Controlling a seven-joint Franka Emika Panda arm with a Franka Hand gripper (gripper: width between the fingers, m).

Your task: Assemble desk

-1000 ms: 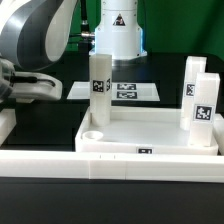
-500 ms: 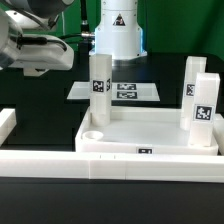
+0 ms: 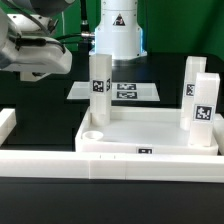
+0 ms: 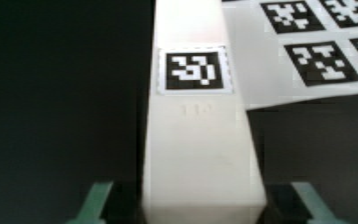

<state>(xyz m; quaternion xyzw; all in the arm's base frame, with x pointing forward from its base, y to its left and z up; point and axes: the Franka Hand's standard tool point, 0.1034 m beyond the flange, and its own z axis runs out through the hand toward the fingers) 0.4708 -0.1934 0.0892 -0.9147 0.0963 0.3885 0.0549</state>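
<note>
Three legs (image 3: 98,88) stand upright in the desk top (image 3: 150,140); the claw (image 4: 190,200) grips a fourth leg (image 4: 197,130)

black table (image 3: 40,205) | desk top (image 3: 150,138) | border rail (image 3: 60,163) | marker board (image 3: 118,91)

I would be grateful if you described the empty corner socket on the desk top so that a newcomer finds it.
Find the white desk top in the exterior view. Three legs stand on it; the round socket at its near corner on the exterior view's left, below the lone leg, holds nothing.
</note>
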